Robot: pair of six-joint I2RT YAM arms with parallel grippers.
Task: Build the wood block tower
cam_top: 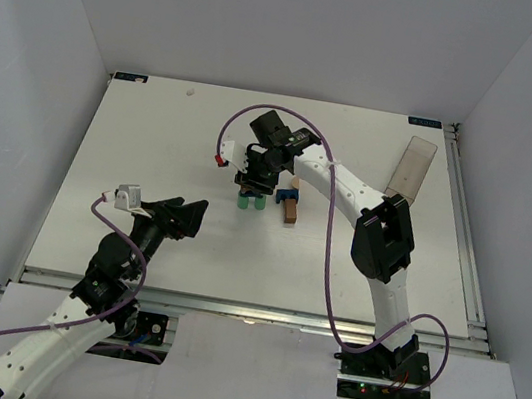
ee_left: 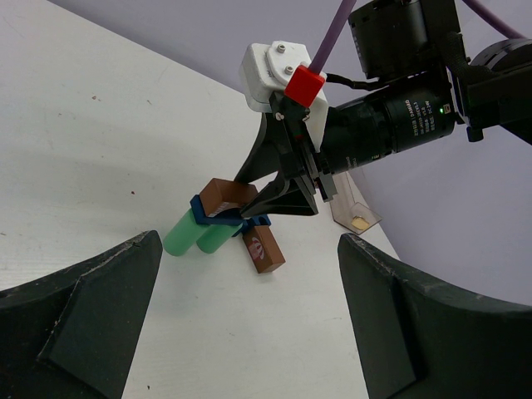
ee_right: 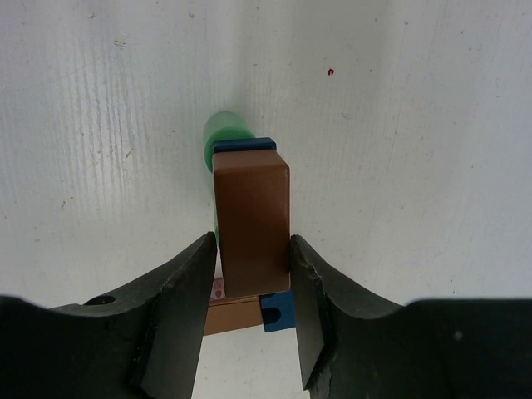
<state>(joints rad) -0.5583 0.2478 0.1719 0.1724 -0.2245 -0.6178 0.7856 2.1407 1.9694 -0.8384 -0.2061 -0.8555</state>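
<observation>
Two green cylinders [cam_top: 251, 202] [ee_left: 199, 233] stand side by side with a blue piece [ee_left: 204, 214] [ee_right: 245, 145] across their tops. A brown block [ee_right: 251, 224] [ee_left: 226, 195] rests on that blue piece. My right gripper [ee_right: 252, 245] [cam_top: 254, 179] reaches down over the stack with its jaws on either side of the brown block. A thin gap shows at the left jaw, so it is open. A brown brick [cam_top: 291, 211] [ee_left: 263, 249] and another blue piece [ee_right: 278, 312] lie just beside the stack. My left gripper [cam_top: 192, 216] [ee_left: 248, 249] hovers wide open and empty, to the left of the stack.
A clear plastic box [cam_top: 414, 167] [ee_left: 353, 214] lies at the back right of the table. A small tan piece [cam_top: 295, 181] sits behind the brown brick. The right arm and its purple cable [cam_top: 322, 259] arch over the table's middle.
</observation>
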